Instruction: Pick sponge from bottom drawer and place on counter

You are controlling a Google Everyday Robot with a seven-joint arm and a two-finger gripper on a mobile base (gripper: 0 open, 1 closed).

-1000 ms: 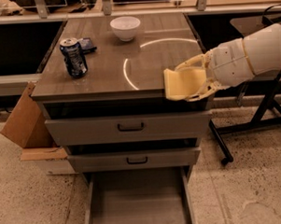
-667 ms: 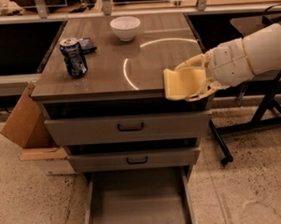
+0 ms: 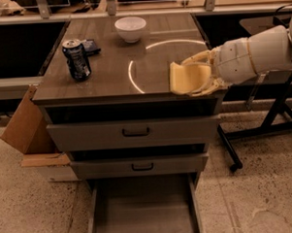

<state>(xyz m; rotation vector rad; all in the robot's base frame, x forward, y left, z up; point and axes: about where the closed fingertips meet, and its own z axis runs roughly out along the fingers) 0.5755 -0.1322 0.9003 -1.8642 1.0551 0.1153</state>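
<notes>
The gripper squeezes the yellow sponge at the front right edge of the counter. A dark blue can (its writing is too small to read) stands on the left. A white bowl sits at the back. The bottom drawer is pulled out, showing its grey floor.

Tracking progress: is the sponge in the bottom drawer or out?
Out: the gripper holds the sponge above the counter, front right; the bottom drawer shows bare floor.
</notes>
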